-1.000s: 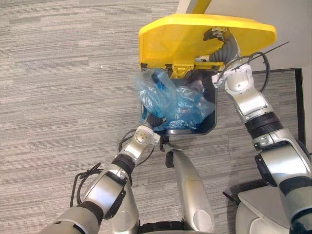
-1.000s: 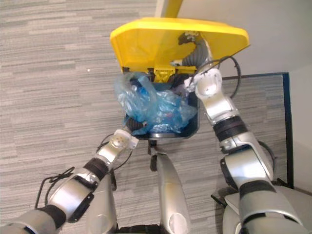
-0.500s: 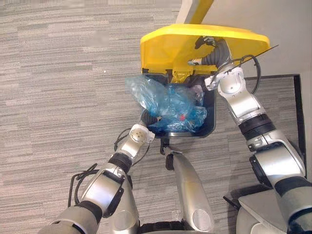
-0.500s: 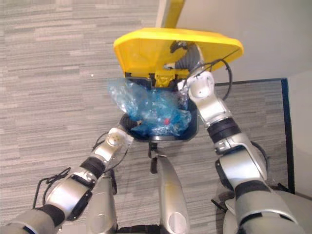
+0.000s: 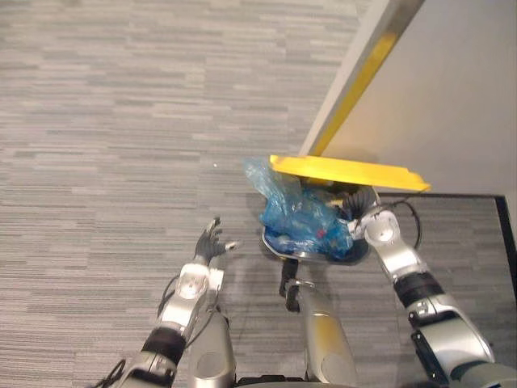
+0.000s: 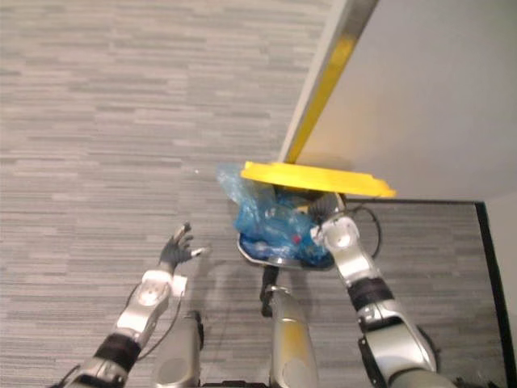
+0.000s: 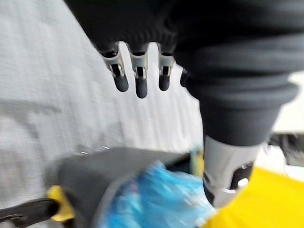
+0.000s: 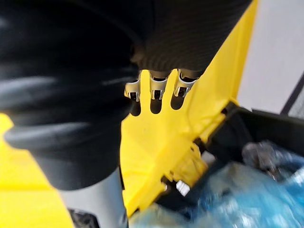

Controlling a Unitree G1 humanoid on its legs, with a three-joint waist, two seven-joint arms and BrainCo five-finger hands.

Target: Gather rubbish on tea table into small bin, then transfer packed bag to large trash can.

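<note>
The large dark trash can (image 5: pixel 313 252) stands on the carpet by the wall, its yellow lid (image 5: pixel 347 171) raised over the opening. A crumpled blue bag (image 5: pixel 292 213) of rubbish sits in the can, bulging over the rim on the left. My left hand (image 5: pixel 209 242) hovers over the carpet left of the can, open with fingers spread and nothing in it; its fingers (image 7: pixel 137 81) are straight in the left wrist view. My right hand (image 6: pixel 323 212) reaches under the lid, its straight fingers (image 8: pixel 154 95) against the lid's yellow underside (image 8: pixel 190 133).
A pale wall with a slanting yellow strip (image 5: pixel 363 73) rises right behind the can. A dark-edged floor panel (image 5: pixel 502 217) lies to the right. Grey striped carpet (image 5: pixel 105 162) stretches to the left and ahead.
My left hand has let go of the blue bag, opened and drawn back to the left of the can. The bag now rests in the can. The camera has tilted up.
</note>
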